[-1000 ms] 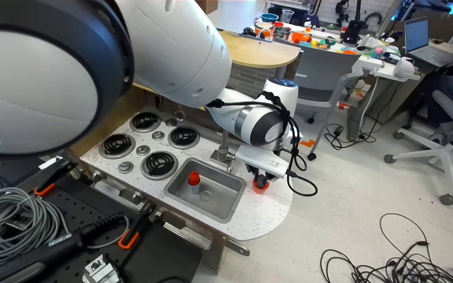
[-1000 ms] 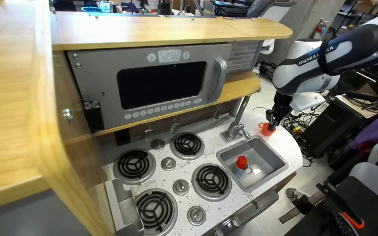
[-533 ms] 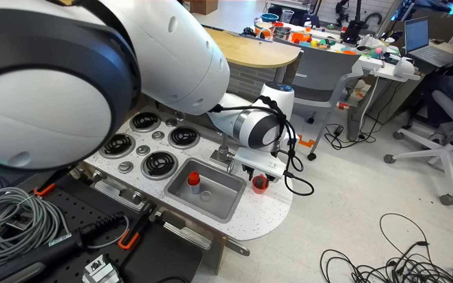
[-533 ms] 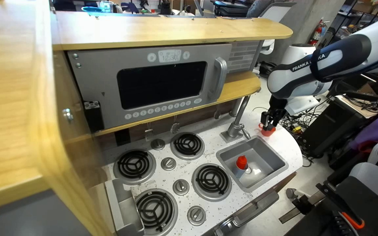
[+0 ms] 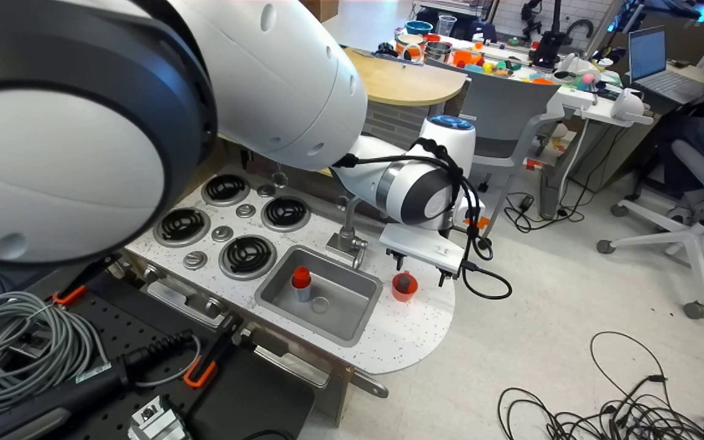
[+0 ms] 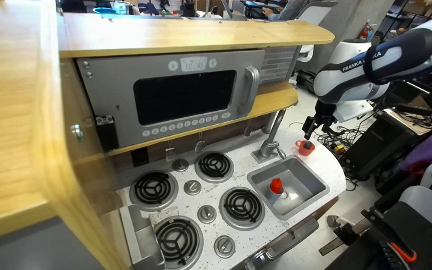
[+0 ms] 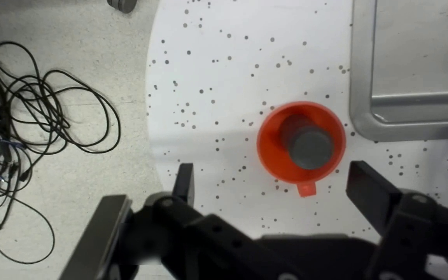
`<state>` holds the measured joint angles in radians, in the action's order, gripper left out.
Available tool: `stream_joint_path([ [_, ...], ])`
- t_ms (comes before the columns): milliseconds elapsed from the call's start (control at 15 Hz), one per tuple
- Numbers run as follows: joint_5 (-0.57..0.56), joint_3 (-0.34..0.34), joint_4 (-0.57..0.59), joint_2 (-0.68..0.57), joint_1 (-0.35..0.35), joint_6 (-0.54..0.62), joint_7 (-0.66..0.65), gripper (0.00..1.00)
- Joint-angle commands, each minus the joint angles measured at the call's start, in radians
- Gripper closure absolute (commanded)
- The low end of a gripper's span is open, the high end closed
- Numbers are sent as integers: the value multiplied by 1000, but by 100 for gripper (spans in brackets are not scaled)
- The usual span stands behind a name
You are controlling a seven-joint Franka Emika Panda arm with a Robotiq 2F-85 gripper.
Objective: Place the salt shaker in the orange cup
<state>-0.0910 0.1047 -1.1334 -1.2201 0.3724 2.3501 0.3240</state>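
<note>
The orange cup, red-orange with a small handle, stands on the speckled white counter in the wrist view. Inside it rests the salt shaker, a small cylinder with a dark grey end facing up; its lower part looks reddish in the cup. In both exterior views the cup sits beside the sink, with the shaker's dark end showing in its mouth. My gripper is spread wide with nothing between its fingers. It hovers above the cup in the exterior views, apart from it.
A grey sink basin lies beside the cup, holding a red-topped bottle in a pale cup. The faucet rises behind the sink, under a wooden shelf. The counter's rounded edge drops to a floor with loose cables.
A second ago the gripper was down at the cup, closed on the shaker. It has opened, let go, and moved up; the shaker stays in the cup.
</note>
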Motion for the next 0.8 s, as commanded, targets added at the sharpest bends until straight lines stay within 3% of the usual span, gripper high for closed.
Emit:
stream_joint_path([
  [0, -2, 3, -141, 138, 24, -21, 40, 0],
  [267, -12, 18, -306, 291, 46, -62, 100, 0],
  [333, -14, 22, -338, 330, 54, -116, 129, 0],
  [400, -46, 69, -378, 372, 34, -179, 112, 0],
  [467, -17, 33, -234, 242, 48, -109, 94, 0],
  [733, -41, 61, -331, 341, 50, -170, 105, 0],
])
